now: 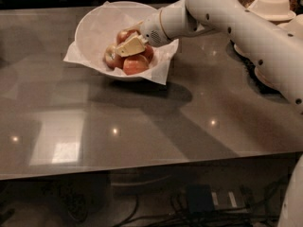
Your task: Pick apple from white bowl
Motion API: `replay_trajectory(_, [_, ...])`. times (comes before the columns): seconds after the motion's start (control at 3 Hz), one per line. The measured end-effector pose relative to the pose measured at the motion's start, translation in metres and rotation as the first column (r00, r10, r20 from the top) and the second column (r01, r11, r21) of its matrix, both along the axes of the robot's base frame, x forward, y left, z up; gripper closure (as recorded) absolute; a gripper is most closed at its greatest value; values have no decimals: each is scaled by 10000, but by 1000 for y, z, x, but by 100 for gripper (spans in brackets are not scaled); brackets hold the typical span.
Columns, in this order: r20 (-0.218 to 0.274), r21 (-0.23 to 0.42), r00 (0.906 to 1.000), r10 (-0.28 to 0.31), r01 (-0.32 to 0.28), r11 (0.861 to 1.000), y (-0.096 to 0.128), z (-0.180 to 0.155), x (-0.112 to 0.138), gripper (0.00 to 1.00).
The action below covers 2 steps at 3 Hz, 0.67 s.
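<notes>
Gripper [124, 48]: down inside the white bowl, pale fingers lying across the top of the fruit pile, reaching in from the right. Open or closed: partly open; whether closing, cannot tell; nothing seen lifted.

Left of scene: bare grey table [94, 126], glossy, with light spots and a bright window reflection toward the near-left.

White bowl [94, 27]: far-left part of the table, wide and round, lined with crinkled white paper [163, 72] whose corners hang over the rim left and right.

Fruit: several apples heaped in the middle of the bowl. Paler orange-red apple [135, 64] nearest the camera; another reddish one [111, 58] at the left of the heap.

Apple [148, 52]: the one at the back of the heap taken as the target, between the fingers, mostly hidden by them. Sticker not made out.

Arm [236, 18]: white, jointed, coming in from the right edge and angling down to the bowl.

Far right: cream bowls [271, 6] stacked at the back corner, well apart from the work.

Step in hand: judged as the reach and settle onto the apple, before any lift.

Next move calls for: fingers either side of the back apple, firm closure, then a straight lift clear of the rim without dragging the paper or nudging neighbouring fruit.
</notes>
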State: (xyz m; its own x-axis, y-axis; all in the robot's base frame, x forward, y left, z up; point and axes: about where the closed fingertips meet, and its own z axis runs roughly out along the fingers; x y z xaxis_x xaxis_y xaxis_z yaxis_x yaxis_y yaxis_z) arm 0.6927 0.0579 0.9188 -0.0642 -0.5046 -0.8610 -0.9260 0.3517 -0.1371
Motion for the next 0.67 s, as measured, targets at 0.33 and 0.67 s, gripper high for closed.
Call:
replay_trajectory(0.33, [111,50,9998,139,-139,9999,3,5,-2,84])
replay_trajectory(0.67, [472,17,9982,370,-371,9993,4,21,-5,100])
